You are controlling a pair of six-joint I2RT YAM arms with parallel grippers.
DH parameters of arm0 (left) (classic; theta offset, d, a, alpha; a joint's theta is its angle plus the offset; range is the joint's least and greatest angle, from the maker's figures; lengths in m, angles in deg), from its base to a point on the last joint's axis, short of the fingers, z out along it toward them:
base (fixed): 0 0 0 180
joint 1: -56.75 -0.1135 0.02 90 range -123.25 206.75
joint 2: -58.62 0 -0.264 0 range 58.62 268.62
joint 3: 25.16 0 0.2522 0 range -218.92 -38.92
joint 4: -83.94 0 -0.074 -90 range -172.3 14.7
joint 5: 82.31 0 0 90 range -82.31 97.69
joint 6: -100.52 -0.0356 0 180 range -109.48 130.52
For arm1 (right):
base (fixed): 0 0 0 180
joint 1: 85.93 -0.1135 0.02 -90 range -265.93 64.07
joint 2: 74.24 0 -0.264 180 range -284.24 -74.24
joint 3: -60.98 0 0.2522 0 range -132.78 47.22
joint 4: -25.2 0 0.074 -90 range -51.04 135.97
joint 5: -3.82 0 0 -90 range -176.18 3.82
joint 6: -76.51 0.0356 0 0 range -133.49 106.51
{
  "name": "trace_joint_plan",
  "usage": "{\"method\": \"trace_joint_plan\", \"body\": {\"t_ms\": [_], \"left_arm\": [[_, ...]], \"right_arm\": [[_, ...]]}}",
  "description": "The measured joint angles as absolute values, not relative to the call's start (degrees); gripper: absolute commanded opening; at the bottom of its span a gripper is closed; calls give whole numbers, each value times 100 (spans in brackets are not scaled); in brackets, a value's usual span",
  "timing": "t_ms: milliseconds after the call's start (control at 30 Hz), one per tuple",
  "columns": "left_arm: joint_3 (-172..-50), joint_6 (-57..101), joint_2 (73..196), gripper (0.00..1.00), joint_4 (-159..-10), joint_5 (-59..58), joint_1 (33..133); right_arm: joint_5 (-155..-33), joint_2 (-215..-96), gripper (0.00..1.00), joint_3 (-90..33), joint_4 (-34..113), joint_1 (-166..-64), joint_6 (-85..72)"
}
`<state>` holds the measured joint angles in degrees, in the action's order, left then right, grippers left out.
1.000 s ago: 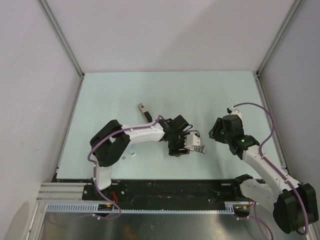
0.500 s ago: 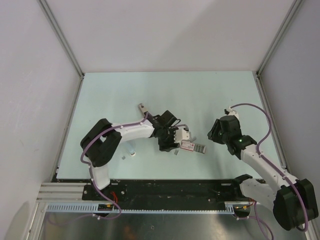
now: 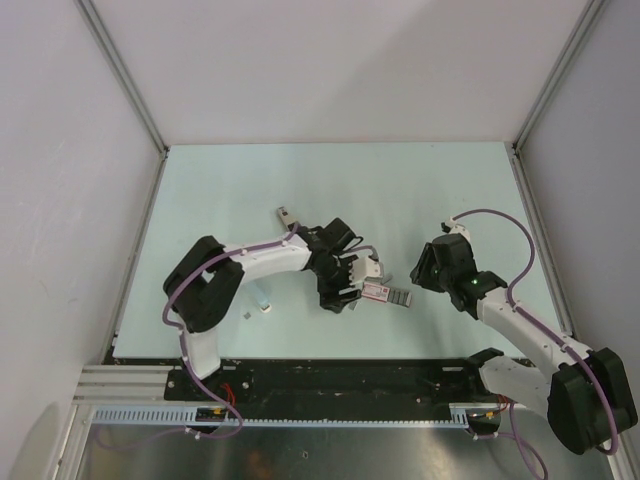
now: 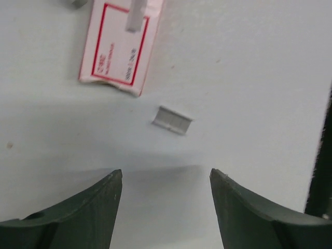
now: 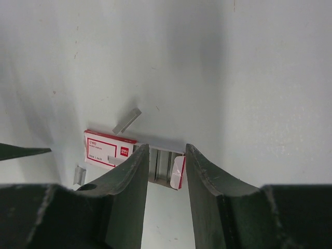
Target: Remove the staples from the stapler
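A short silver strip of staples [image 4: 173,120] lies loose on the table just ahead of my open left gripper [image 4: 166,176], which holds nothing. Another strip [image 4: 136,15] rests on the pink-and-white box [image 4: 120,46]. In the right wrist view, one strip [image 5: 127,120] lies beyond the box [image 5: 106,149] and one [image 5: 79,175] beside it. My right gripper [image 5: 167,155] hovers over the box's open end, jaws narrowly apart and empty. A small white-and-dark stapler [image 3: 287,218] lies behind my left arm, partly hidden. Left gripper [image 3: 350,290] and right gripper [image 3: 418,274] flank the box [image 3: 378,291].
Two tiny pale pieces [image 3: 262,306] lie near the left arm's elbow. The box's drawer sticks out with rows of staples [image 5: 162,165] in it. Metal frame posts and white walls border the pale green table [image 3: 400,190].
My left gripper has drawn back to the left, off the box, and its jaws have spread wider. My right gripper has edged left toward the box and narrowed.
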<state>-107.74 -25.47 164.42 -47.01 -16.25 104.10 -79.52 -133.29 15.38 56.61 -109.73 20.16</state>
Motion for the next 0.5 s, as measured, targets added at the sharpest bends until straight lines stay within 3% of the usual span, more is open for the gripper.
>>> {"method": "trace_joint_plan", "body": {"t_ms": [233,367,500], "left_arm": [[-11189,-2234,16822,77,-4587,-1981,10668],[-11517,-2090,17060,95,-4572,-2008,10683],[-11727,-1992,17189,98,-4570,-2014,10683]], "right_arm": [[-7911,-13340,39,1541,5657,-10970,2018],[-7911,-13368,39,1541,5651,-10970,2018],[-7908,-13368,39,1541,5642,-10970,2018]]}}
